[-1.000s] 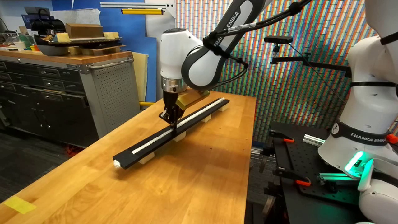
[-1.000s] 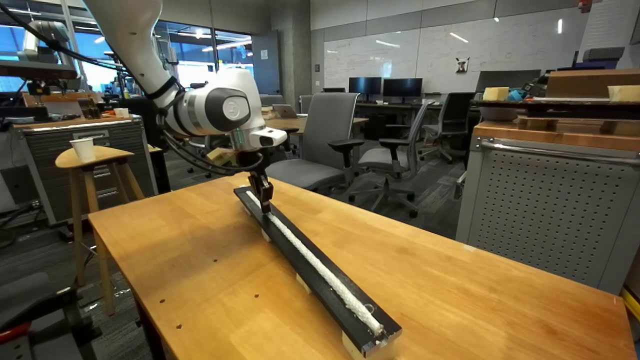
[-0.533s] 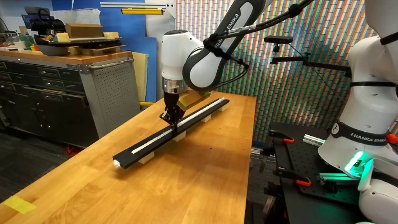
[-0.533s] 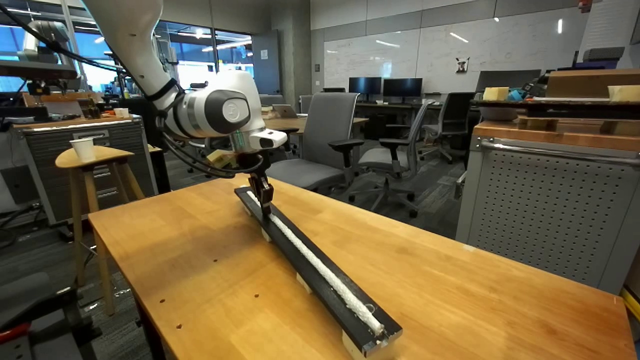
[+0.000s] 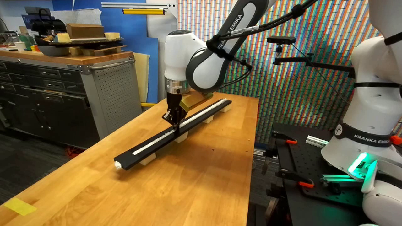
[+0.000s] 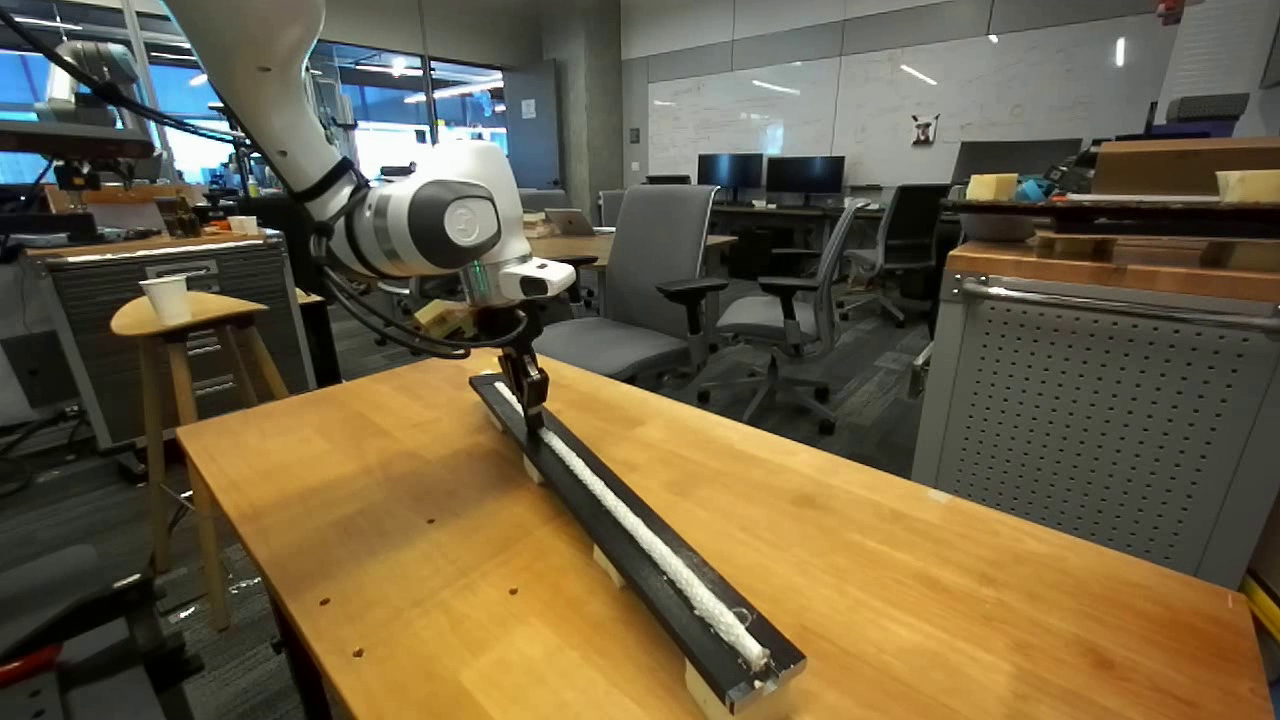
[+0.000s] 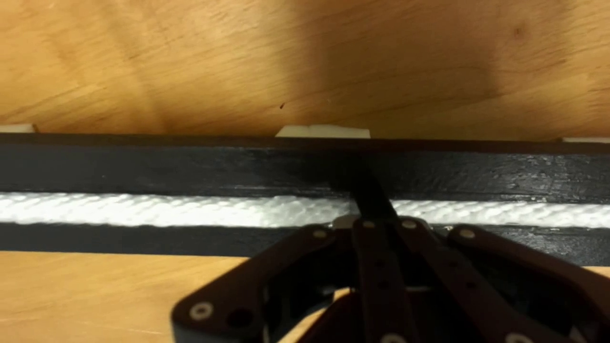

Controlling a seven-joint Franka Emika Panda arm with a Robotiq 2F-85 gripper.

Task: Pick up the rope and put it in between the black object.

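The table [image 6: 950, 590] is nearest to where I stand. On it, the black bar [image 6: 710, 650] is raised on pale blocks [image 5: 148, 159], one end toward me. The white rope [image 6: 652, 546] is seated lengthwise in the groove of the bar, its near tip close to that end. Farther along, between the two ends of the bar, the gripper [image 6: 534, 423] points downward, in line with the rope. The gripper is clenched: its fingers [image 7: 380, 267] are pressed together as one narrow column. The rope lies right at the fingertips [image 7: 374, 200] and extends away from them on both sides. Whether the fingertips bear on it or stop just above it cannot be told from here. Above the gripper, the white arm [image 6: 275, 100] reaches over the table. Behind the table stand a grey chair [image 6: 655, 260] and a cabinet [image 6: 1100, 430] with a perforated side panel. Farther back are two monitors [image 6: 805, 175] and, behind them, a whiteboard [image 6: 880, 110].
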